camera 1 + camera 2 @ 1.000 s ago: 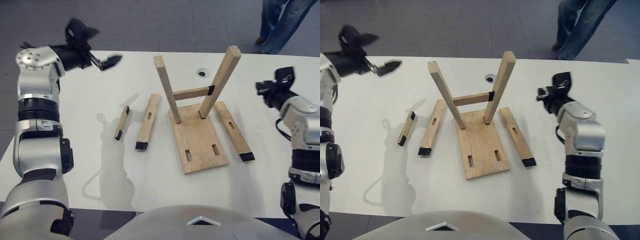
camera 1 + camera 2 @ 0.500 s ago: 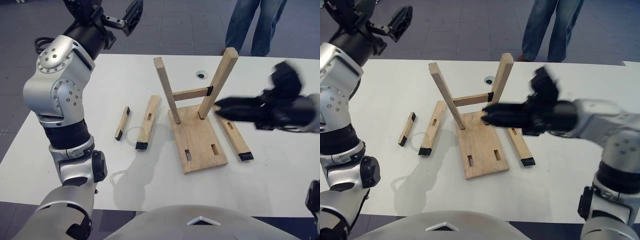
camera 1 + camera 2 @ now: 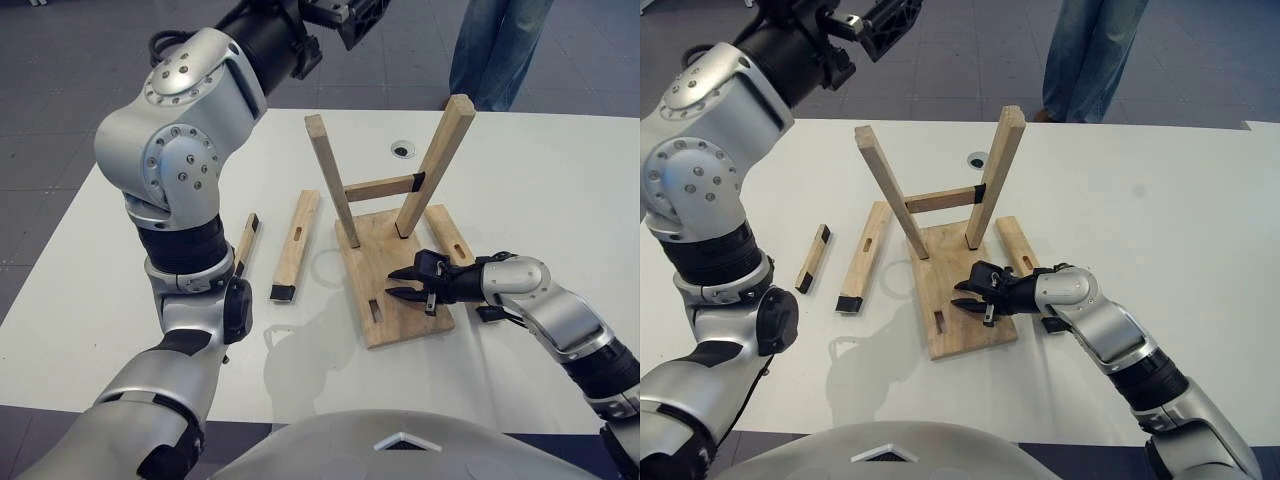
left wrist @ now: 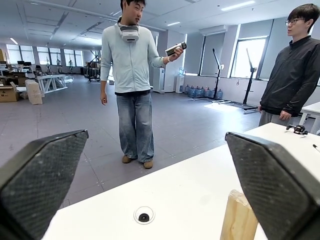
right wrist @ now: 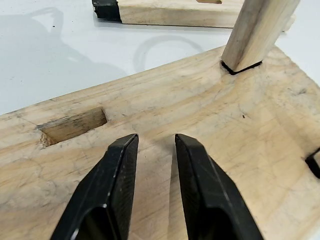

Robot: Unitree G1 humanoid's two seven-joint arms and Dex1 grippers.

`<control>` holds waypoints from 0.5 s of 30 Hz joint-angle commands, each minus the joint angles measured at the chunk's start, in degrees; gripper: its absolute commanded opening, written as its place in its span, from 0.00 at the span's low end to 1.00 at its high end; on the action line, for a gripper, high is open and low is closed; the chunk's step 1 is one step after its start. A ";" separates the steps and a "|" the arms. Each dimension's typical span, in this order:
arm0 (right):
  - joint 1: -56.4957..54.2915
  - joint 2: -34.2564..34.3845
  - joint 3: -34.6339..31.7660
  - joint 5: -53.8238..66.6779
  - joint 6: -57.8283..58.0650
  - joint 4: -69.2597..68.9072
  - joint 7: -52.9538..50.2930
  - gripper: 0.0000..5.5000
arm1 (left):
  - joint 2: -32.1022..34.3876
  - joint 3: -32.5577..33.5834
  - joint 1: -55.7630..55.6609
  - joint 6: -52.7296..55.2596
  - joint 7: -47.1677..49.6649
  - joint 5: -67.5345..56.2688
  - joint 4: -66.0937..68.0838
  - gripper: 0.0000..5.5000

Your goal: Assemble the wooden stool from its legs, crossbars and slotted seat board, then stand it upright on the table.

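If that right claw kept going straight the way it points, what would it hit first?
Most likely the seat board: the right gripper points low across its bare wood, between an empty slot and a fitted leg. Height is hard to judge, so it might skim over.

Left arm — bulky rounded silver housings, rings of small dark screws, black bands between segments, black cable near upper end. Right arm slimmer, silver with black joints. Left gripper black, rough-textured pads; right gripper black — smooth tapered fingers.
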 commanded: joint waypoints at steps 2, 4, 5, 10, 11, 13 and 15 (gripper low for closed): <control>3.57 0.42 2.64 -4.17 2.36 3.05 -0.16 0.24 | -1.65 0.60 -0.12 1.56 2.08 -0.15 1.38 0.76; 3.39 0.63 2.50 -4.40 2.43 3.23 -0.29 0.24 | -3.65 2.26 -0.39 3.90 4.05 -1.21 2.83 0.75; 3.34 0.66 2.40 -4.56 2.44 3.33 -0.32 0.24 | -4.37 3.29 -1.18 4.97 4.91 -1.70 3.72 0.75; 3.06 1.41 1.81 -5.35 2.45 4.16 -0.67 0.24 | 2.76 7.22 -19.18 -3.95 6.31 2.46 9.53 0.75; 2.96 1.57 1.66 -5.45 2.45 4.34 -0.73 0.24 | 4.08 8.54 -23.11 -5.02 6.31 2.13 10.22 0.75; 2.87 1.78 1.39 -5.75 2.46 4.52 -0.82 0.24 | 4.36 11.84 -28.04 -3.72 6.96 -1.19 10.84 0.75; 3.00 1.80 1.16 -5.97 2.44 4.53 -0.87 0.24 | 2.30 13.44 -26.39 0.90 8.10 -4.43 10.67 0.75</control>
